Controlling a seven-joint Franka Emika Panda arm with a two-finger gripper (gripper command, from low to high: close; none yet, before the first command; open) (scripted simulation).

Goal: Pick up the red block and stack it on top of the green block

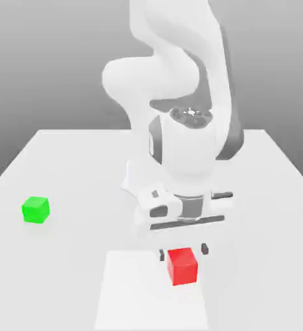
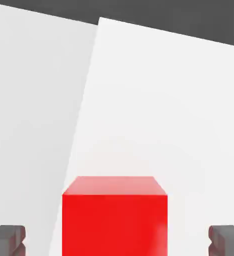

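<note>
Behind everything, a plain grey background shades darker toward the worktop (image 1: 70, 278), a broad pale surface that reaches to the near edge of the exterior view. Taking the red block as the landmark, the white robot arm (image 1: 190, 139) rises above and behind it, bent at its joints. A bright white rectangular patch (image 1: 141, 297) lies on the worktop, the red block at its edge on the exterior view's right and most of the patch to the exterior view's left of the block. Just above the red block, the gripper (image 1: 184, 251) points down with its fingers wide open, one to each side of the block and apart from it, holding nothing. The red block (image 1: 182, 266) itself is a small, matte, bright cube, sitting upright. Well apart from it, farther back and toward the exterior view's left, the similar green block (image 1: 35, 210) rests on the bare worktop.
</note>
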